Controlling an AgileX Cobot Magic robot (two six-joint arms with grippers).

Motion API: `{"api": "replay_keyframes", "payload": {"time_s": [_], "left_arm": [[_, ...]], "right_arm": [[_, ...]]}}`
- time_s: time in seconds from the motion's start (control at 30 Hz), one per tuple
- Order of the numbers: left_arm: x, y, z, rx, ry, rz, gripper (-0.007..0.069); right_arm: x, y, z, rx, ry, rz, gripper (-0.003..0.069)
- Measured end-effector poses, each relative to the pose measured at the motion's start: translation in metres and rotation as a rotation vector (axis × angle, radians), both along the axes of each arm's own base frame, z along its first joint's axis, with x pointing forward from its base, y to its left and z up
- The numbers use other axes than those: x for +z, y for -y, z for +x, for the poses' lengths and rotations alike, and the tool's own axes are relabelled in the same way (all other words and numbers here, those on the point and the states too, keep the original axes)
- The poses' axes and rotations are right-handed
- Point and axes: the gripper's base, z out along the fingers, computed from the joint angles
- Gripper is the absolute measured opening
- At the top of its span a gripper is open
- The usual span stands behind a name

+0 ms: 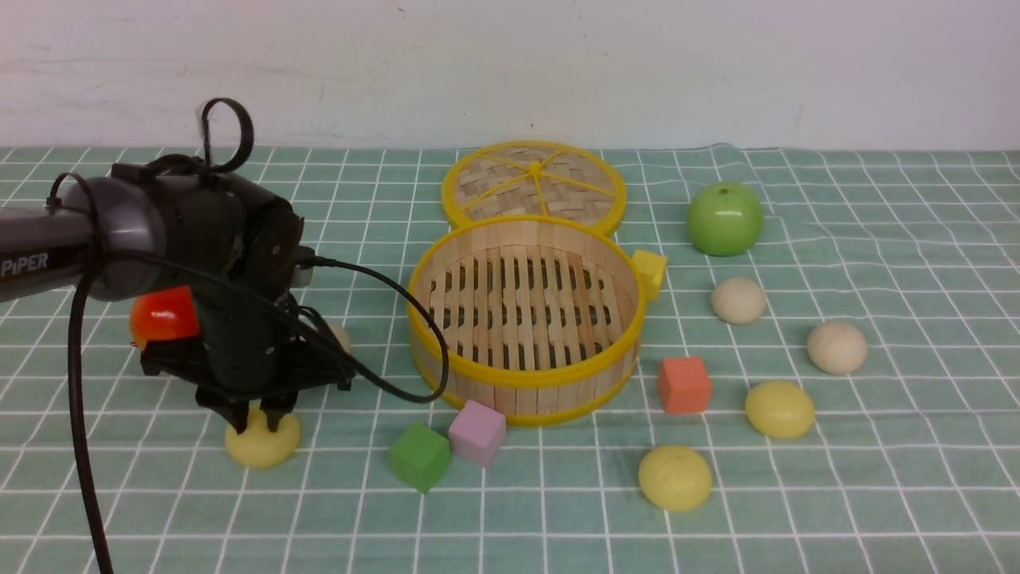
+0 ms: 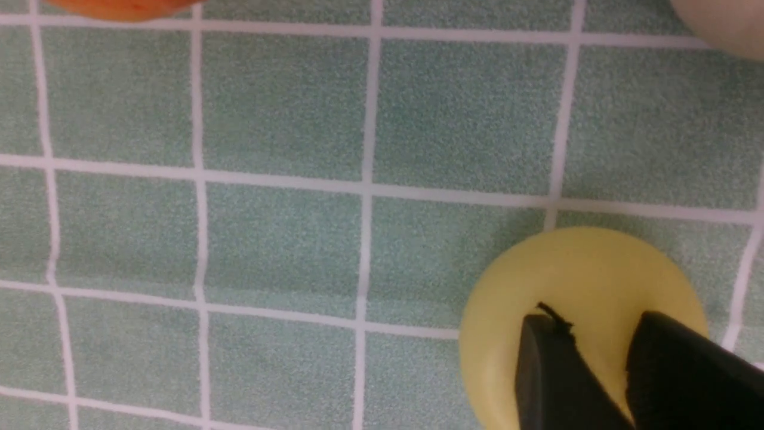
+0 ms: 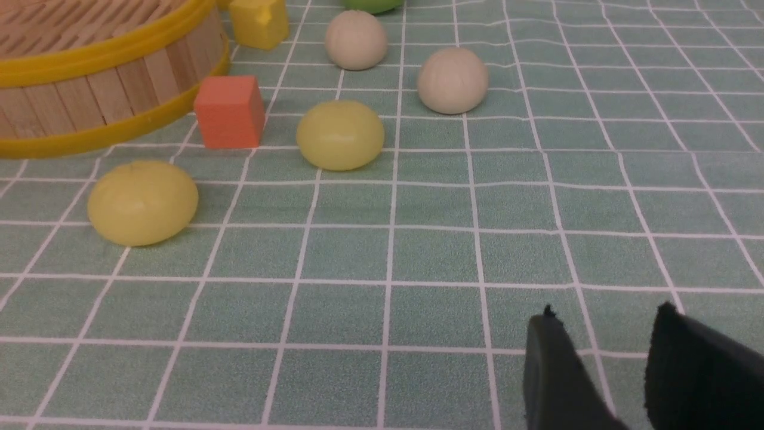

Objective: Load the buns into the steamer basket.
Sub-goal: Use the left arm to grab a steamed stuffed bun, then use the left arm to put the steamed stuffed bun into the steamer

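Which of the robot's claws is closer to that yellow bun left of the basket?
The left. The left gripper sits right over the yellow bun, fingertips at its top. The right gripper is far off, on the steamer basket's other side.

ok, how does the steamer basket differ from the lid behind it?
The steamer basket has an upright wooden-slat wall and a slatted floor with gaps. The lid is flat and woven, with yellow spokes meeting at its centre. The steamer basket sits nearer and is fully in view, while the lid lies behind it with its near edge hidden by the steamer basket's wall. Both are round, bamboo-coloured and yellow-rimmed.
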Motion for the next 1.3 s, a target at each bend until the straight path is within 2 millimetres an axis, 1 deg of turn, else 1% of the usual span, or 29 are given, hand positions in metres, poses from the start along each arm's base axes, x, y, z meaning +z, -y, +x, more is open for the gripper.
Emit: {"api": "replay_keyframes", "payload": {"time_s": [0.1,0.13,0.2,0.4,0.43,0.57,0.6,0.63,0.67,0.7,0.73,0.83,0.97,1.03,1.07,1.1,1.13,1.17,1.23,1.27,1.3], "left_arm": [[0.0,0.001,0.0,-0.002,-0.004,-0.009,0.0055],[0.0,0.001,0.0,-0.002,-0.005,-0.01,0.0046],[0.0,0.001,-0.001,-0.002,-0.01,-0.01,-0.0011],[0.0,0.0,-0.002,0.002,-0.025,-0.003,-0.0013],[0.003,0.0,-0.003,0.004,-0.018,-0.007,-0.0013],[0.02,0.0,-0.006,0.007,0.012,-0.023,-0.0013],[0.034,0.001,-0.006,-0.005,0.03,-0.037,-0.0013],[0.035,0.0,-0.007,-0.004,0.03,-0.037,-0.0013],[0.055,0.004,-0.005,-0.029,0.059,-0.072,-0.0013],[0.055,0.004,-0.005,-0.029,0.059,-0.072,-0.0013],[0.071,0.007,-0.004,-0.049,0.082,-0.11,-0.0013],[0.1,0.02,0.002,-0.098,0.13,-0.234,-0.0013],[0.124,0.04,0.01,-0.168,0.184,-0.379,-0.0013],[0.131,0.053,0.015,-0.208,0.202,-0.418,-0.0013],[0.132,0.06,0.019,-0.229,0.209,-0.423,-0.0013],[0.129,0.07,0.024,-0.254,0.206,-0.421,-0.0012],[0.129,0.072,0.025,-0.258,0.205,-0.42,-0.0012],[0.125,0.083,0.03,-0.285,0.197,-0.406,-0.0012],[0.116,0.098,0.039,-0.317,0.176,-0.37,-0.0012],[0.108,0.104,0.042,-0.324,0.157,-0.35,-0.0011],[0.109,0.104,0.042,-0.324,0.161,-0.351,-0.0011]], "right_arm": [[0.0,0.0,0.0,0.0,0.0,0.0,0.0239],[0.0,0.0,0.0,0.0,0.0,0.0,0.0239],[0.0,0.0,0.0,0.0,0.0,0.0,0.0239],[0.0,0.0,0.0,0.0,0.0,0.0,0.0239],[0.0,0.0,0.0,0.0,0.0,0.0,0.0239],[0.0,0.0,0.0,0.0,0.0,0.0,0.0239],[0.0,0.0,0.0,0.0,0.0,0.0,0.0239],[0.0,0.0,0.0,0.0,0.0,0.0,0.0239],[0.0,0.0,0.0,0.0,0.0,0.0,0.0239],[0.0,0.0,0.0,0.0,0.0,0.0,0.0239],[0.0,0.0,0.0,0.0,0.0,0.0,0.0239],[0.0,0.0,0.0,0.0,0.0,0.0,0.0239],[0.0,0.0,0.0,0.0,0.0,0.0,0.0239],[0.0,0.0,0.0,0.0,0.0,0.0,0.0239],[0.0,0.0,0.0,0.0,0.0,0.0,0.0239],[0.0,0.0,0.0,0.0,0.0,0.0,0.0239],[0.0,0.0,0.0,0.0,0.0,0.0,0.0239],[0.0,0.0,0.0,0.0,0.0,0.0,0.0239],[0.0,0.0,0.0,0.0,0.0,0.0,0.0239],[0.0,0.0,0.0,0.0,0.0,0.0,0.0239],[0.0,0.0,0.0,0.0,0.0,0.0,0.0239]]}}
